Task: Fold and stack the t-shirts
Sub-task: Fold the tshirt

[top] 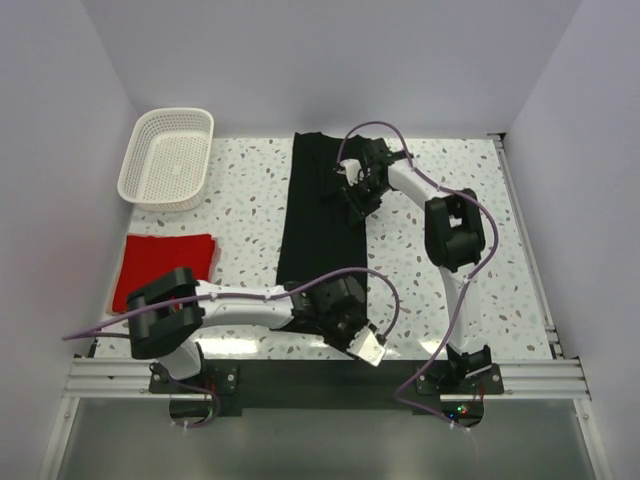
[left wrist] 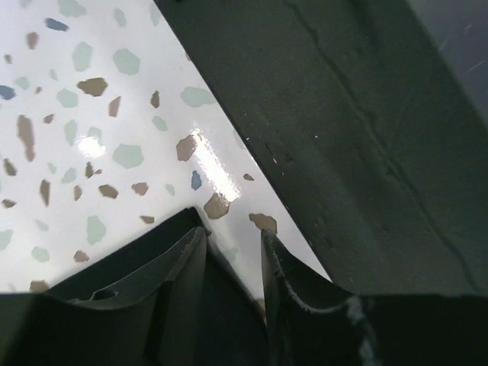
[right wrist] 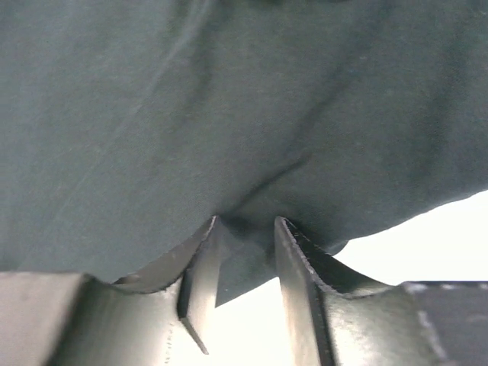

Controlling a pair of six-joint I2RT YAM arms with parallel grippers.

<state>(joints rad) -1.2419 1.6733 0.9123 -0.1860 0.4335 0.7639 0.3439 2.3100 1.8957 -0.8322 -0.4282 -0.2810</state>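
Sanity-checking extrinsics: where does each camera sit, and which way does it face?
Top external: above and behind the bases, facing down on the table; shows left arm, right arm, black t-shirt, red t-shirt, basket.
Left wrist: faces down past the left gripper at the table and the black t-shirt's edge.
Right wrist: close on black cloth beyond the right gripper.
Shared: all three see the black t-shirt.
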